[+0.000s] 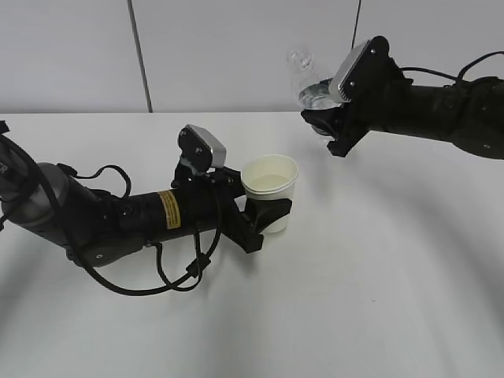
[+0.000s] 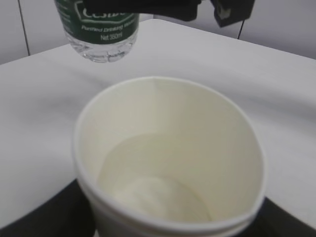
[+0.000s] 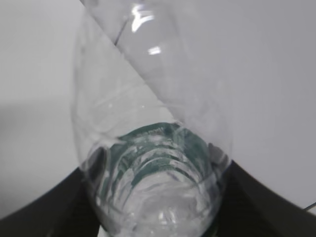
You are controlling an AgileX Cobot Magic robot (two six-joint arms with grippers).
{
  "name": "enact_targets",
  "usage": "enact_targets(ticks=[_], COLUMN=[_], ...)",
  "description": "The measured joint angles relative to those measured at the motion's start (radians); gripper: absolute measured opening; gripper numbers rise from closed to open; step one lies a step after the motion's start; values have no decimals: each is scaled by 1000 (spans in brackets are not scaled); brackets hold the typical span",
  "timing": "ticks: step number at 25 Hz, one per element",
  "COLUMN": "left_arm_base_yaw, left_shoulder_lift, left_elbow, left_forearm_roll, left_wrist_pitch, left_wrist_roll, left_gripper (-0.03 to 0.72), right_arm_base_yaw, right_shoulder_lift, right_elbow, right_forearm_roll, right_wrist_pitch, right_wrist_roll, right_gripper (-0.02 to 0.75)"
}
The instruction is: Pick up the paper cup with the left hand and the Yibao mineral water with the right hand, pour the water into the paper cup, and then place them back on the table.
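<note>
Left wrist view: bottle label (image 2: 101, 19) "Net 350ml".

Yibao mineral water (image 2: 101, 29) top cut off, paper cup (image 2: 168, 163) base hidden

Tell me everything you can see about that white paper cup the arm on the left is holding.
The paper cup is small, plain white and tapered, with a rolled rim and a cream inside. It stands upright, gripped around its lower body by the left hand. The left wrist view shows some clear water at the bottom. The bottle hangs apart from it, higher up and off to the side.
</note>
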Motion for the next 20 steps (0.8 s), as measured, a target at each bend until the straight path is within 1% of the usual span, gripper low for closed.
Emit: enact_targets(ticks=[1, 5, 8, 9, 11, 13, 20], left_arm_base_yaw=[0, 0, 0, 0, 2, 6, 51], left_shoulder_lift=[0, 0, 0, 0, 0, 0, 1], left_elbow=[0, 0, 0, 0, 0, 0, 0], left_forearm_roll=[-2, -7, -10, -11, -13, -13, -13], left_wrist_pitch=[0, 2, 12, 13, 14, 14, 15], left_wrist_roll=[0, 0, 0, 0, 0, 0, 0], left_gripper=[426, 426, 426, 426, 426, 426, 426], right_arm_base_yaw=[0, 0, 0, 0, 0, 0, 0], right_shoulder_lift=[0, 0, 0, 0, 0, 0, 0], right_elbow=[0, 0, 0, 0, 0, 0, 0], right_forearm_roll=[0, 0, 0, 0, 0, 2, 2], right_wrist_pitch=[0, 3, 3, 19, 25, 59, 77], right_wrist_roll=[7, 174, 174, 269, 279, 352, 501], right_gripper=[435, 435, 435, 435, 435, 435, 435])
